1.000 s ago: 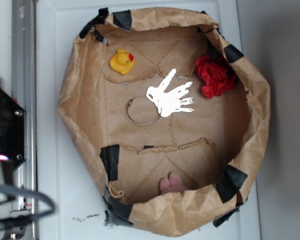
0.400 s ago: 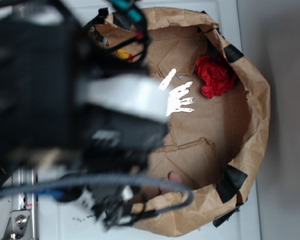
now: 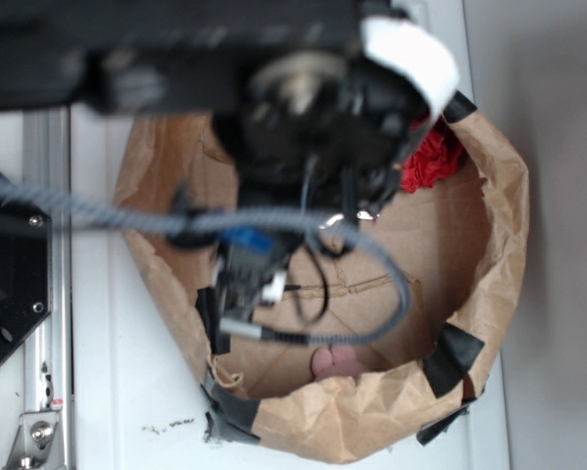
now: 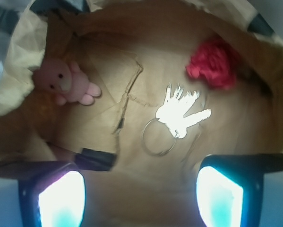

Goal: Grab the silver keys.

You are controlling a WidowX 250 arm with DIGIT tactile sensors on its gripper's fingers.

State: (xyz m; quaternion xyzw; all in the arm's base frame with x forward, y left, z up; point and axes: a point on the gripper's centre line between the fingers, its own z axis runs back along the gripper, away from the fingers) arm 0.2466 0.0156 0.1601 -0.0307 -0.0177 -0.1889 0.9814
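inside, the silver keys [image 4: 181, 113] lie on crumpled brown paper [image 4: 108, 61].

Looks like a robot lab / test bench, not a home. A metal rail [image 3: 48, 245] with bolts runs along the left edge of a plain white tabletop [image 3: 126, 392], and the black robot arm [image 3: 303, 98] trails a braided grey cable [image 3: 97, 217] w/ exposed connectors. The work area is a makeshift bin: a crumpled brown paper bag [image 3: 489, 284] patched with black tape [image 3: 452, 354] (clearly hand-made). Inside sit random props, e.g. a pink plush toy [image 4: 68, 84] and a red fabric flower [image 4: 216, 64].
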